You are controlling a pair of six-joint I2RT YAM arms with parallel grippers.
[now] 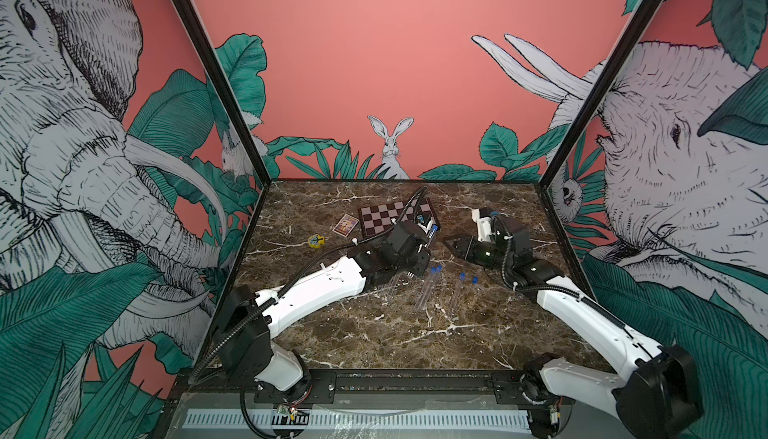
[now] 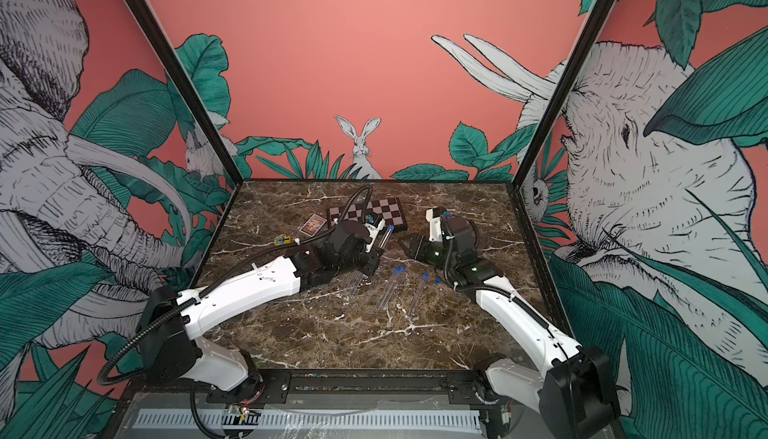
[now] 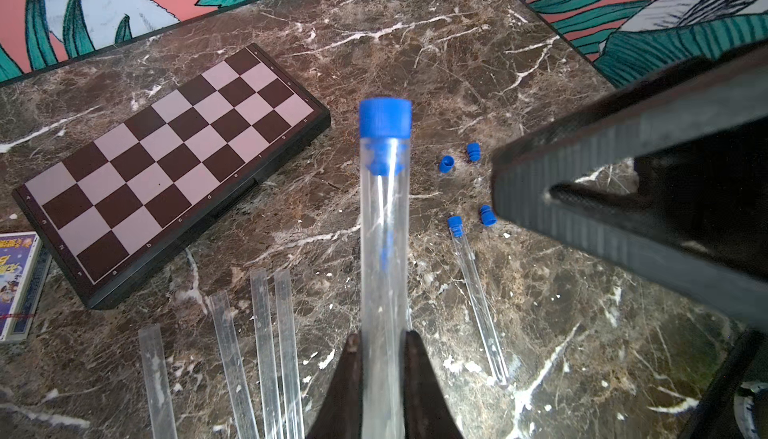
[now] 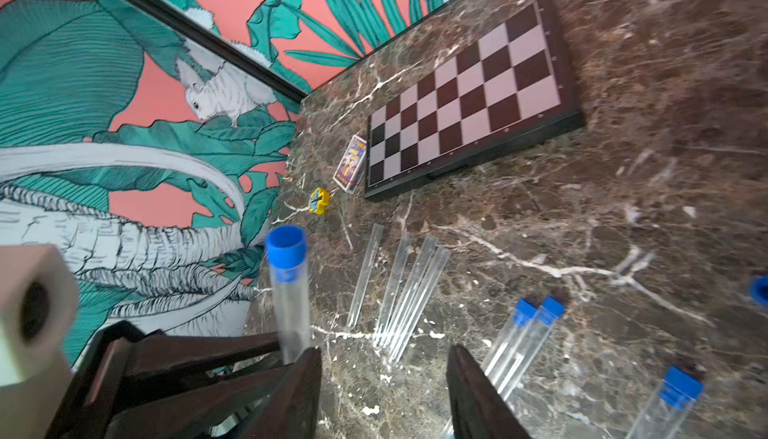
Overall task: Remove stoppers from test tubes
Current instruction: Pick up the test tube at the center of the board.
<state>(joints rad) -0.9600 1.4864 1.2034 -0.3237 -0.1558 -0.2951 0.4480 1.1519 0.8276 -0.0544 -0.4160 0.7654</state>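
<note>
Stoppers, blue: one seated in the mouth of a clear test tube, which the left gripper clamps by its lower part, raised off the marble table near the chessboard. Three loose stoppers lie on the table beside a capped tube; two more capped tubes lie side by side, touching. Four uncapped tubes lie together, nearly parallel, partly hidden under the left arm in both top views. Right gripper: jaws apart, nothing between them, near the held tube's stoppered end. Card box beside the chessboard; yellow toy near the box.
</note>
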